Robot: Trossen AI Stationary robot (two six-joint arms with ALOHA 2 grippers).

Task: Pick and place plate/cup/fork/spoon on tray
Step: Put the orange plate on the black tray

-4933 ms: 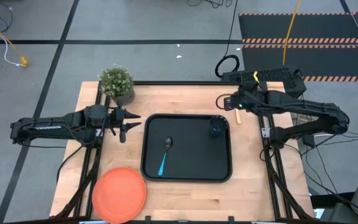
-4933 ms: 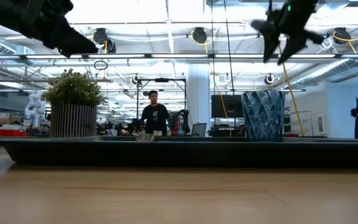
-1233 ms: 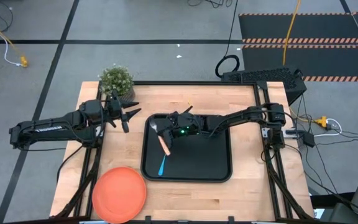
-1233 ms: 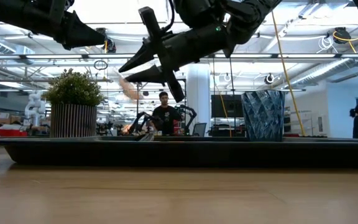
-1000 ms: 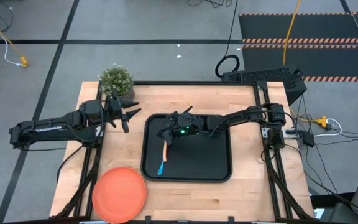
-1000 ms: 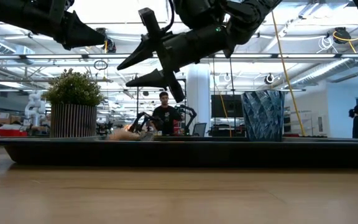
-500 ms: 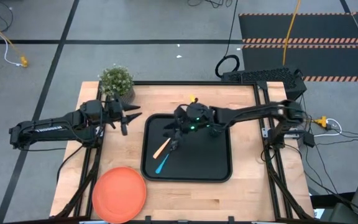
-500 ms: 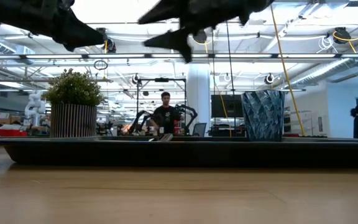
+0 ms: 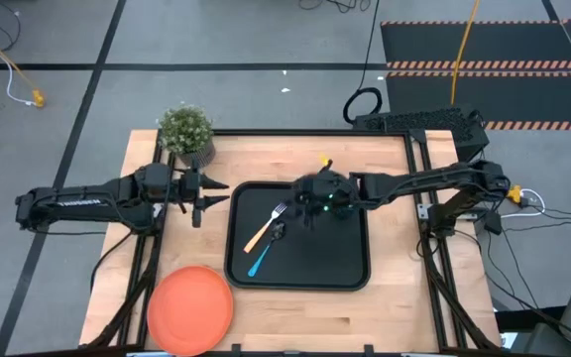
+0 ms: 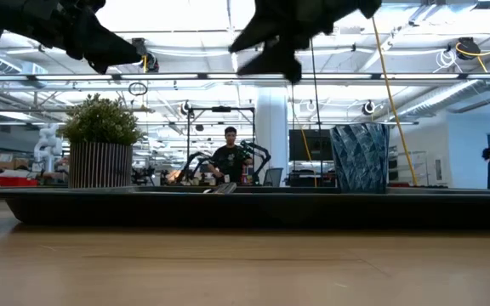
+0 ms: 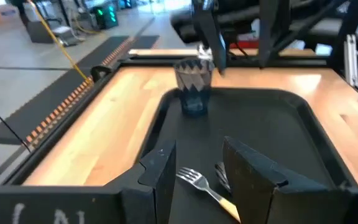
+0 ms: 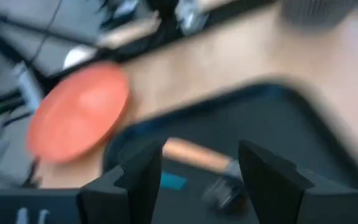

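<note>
The wooden table (image 9: 395,288) stands in a big bright hall, and far behind it a person (image 10: 230,157) in dark clothes stands among machines. A black tray (image 9: 340,263) lies in the middle of the table.

The right claw (image 9: 300,208) hangs over the tray's middle, up off the surface. Its two fingers (image 12: 138,177) are spread apart and hold nothing. Just beside it, toward the left arm, the fork (image 9: 266,227) lies flat on the tray at a slant, orange handle toward the front edge. The spoon (image 9: 264,252) lies right next to the fork, its dark bowl near the fork's middle and its blue handle pointing to the front. The cup (image 11: 194,87) stands upright on the tray behind the right claw, near the back corner on the right arm's side.

The left claw (image 9: 216,194) waits above bare wood just outside the tray's edge. Its fingers (image 11: 163,177) are apart with nothing between them, pointing at the fork. A small potted plant (image 9: 186,132) sits behind it at the table's corner.

The orange plate (image 9: 189,308) lies on the table, well away from both claws, at the front corner on the left arm's side, off the tray.
</note>
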